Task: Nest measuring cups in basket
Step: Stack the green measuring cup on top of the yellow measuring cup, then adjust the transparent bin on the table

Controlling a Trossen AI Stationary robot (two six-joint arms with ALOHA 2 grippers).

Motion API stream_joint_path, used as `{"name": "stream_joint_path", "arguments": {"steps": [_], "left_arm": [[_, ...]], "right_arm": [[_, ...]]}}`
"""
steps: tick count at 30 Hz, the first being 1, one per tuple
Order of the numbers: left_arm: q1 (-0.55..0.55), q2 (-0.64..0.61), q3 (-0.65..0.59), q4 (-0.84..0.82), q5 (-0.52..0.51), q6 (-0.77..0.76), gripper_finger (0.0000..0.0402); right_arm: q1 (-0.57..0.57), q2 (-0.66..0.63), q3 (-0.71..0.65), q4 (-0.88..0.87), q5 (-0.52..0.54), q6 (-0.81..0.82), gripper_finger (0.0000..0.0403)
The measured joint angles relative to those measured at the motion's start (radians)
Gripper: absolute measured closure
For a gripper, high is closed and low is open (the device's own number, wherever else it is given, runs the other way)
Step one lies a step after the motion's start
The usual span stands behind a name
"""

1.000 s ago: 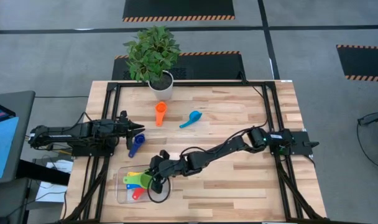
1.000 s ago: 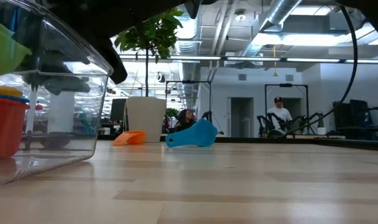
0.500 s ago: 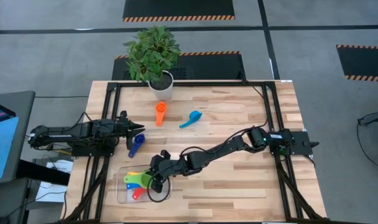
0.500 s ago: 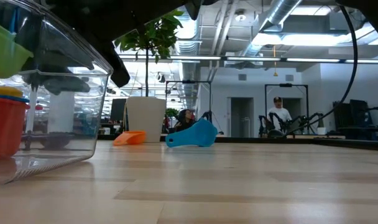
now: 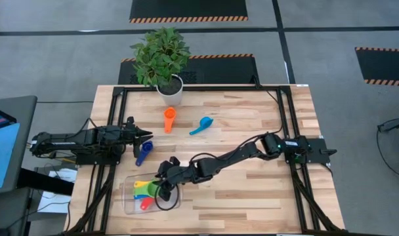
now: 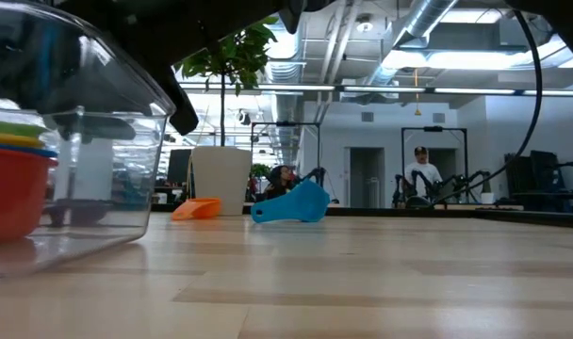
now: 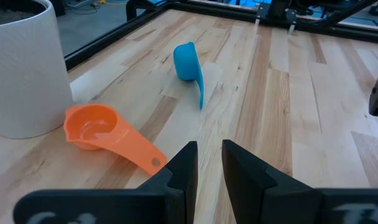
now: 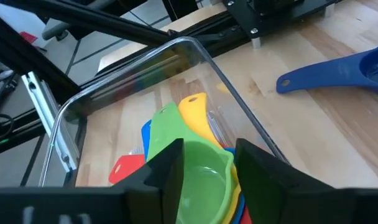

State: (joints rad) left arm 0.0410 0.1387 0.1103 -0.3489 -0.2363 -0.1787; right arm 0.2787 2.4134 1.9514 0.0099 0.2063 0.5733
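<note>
Right gripper [image 5: 164,190] is over the basket [image 5: 128,208] at the counter's [image 5: 252,196] near-left corner. In the right wrist view its fingers [image 8: 167,163] sit either side of the green cup [image 8: 204,180], which rests on top of the nested stack; whether they actually pinch the cup or just flank it, cannot tell. Stack in the basket: green on top, then yellow cup [image 8: 194,109], a blue cup [image 8: 146,132] and red cup [image 8: 122,165] lower down, handles fanned out.

Left gripper [image 5: 146,136] is parked at the counter's left side, fingers [image 7: 183,165] slightly apart, holding nothing.

Outside the basket: dark blue cup [image 5: 142,153] just beside the left gripper, orange cup [image 5: 168,119] near the white plant pot [image 5: 171,92], light blue cup [image 5: 201,125] right of the orange one, tipped on its side.
</note>
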Motion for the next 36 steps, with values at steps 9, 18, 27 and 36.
{"name": "stream_joint_path", "arguments": {"steps": [9,18,27,36], "left_arm": [[0.0,0.0,0.0,-0.003,0.0,0.0,0.034],[0.0,0.0,0.0,-0.002,0.001,0.0,0.034],[0.0,0.0,0.02,-0.079,0.094,-0.091,0.034],[-0.009,-0.006,0.137,-0.144,0.101,-0.439,0.034]], "right_arm": [[-0.024,-0.057,0.045,-0.047,0.0,-0.25,0.0237],[-0.02,-0.198,0.14,-0.748,0.158,-0.456,0.028],[-0.019,-0.25,0.14,-1.449,0.429,-0.005,0.0319],[0.003,-0.3,-0.018,-1.585,0.473,0.09,0.0334]]}}
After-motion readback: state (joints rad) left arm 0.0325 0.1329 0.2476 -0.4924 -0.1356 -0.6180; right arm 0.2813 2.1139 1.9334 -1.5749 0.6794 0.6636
